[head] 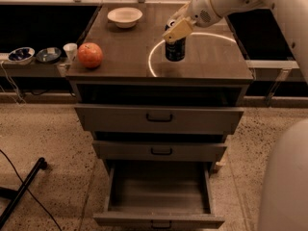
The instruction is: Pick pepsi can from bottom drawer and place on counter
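Over the tabletop [125, 52] the pepsi can [174, 50] is being carried, the claw [176, 30] is gripping its upper part, so probably only placing is remaining.

A white bowl [124, 17] sits at the back left of the surface [120, 61], left of the gripper [176, 31], and an orange fruit [90, 55] stands near the front left corner. Beside it, a side shelf [29, 70] carries two small bowls [20, 55] and a white cup [70, 51]. Lower down, two shallow grey drawers [159, 118] are closed, and a black stand leg [21, 191] lies on the speckled floor [48, 129].
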Controlling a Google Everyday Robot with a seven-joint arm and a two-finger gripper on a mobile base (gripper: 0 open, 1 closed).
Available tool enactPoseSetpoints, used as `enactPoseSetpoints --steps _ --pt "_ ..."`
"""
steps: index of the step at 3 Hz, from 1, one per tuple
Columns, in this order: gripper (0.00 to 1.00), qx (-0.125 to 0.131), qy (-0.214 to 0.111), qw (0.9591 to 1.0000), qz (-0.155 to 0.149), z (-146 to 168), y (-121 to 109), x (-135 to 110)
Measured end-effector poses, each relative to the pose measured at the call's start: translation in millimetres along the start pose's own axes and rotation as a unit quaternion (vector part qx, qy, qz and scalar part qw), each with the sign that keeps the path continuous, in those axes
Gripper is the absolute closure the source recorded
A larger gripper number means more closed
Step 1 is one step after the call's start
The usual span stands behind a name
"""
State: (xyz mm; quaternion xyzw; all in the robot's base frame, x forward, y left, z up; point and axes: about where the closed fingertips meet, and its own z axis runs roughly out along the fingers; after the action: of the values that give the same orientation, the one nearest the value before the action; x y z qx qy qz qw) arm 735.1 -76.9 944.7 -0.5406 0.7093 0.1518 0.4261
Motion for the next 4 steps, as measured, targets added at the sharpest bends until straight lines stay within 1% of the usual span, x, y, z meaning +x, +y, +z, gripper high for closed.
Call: enactPoseSetpoints --steps 1,2,4 --pt "1.0 -0.011 0.023 0.999 0.036 5 -9 20" --pt "0.84 -0.034 0.036 0.9978 0.045 11 -9 31" --pt "0.37 -0.036 0.037 0.9977 0.045 11 -9 32"
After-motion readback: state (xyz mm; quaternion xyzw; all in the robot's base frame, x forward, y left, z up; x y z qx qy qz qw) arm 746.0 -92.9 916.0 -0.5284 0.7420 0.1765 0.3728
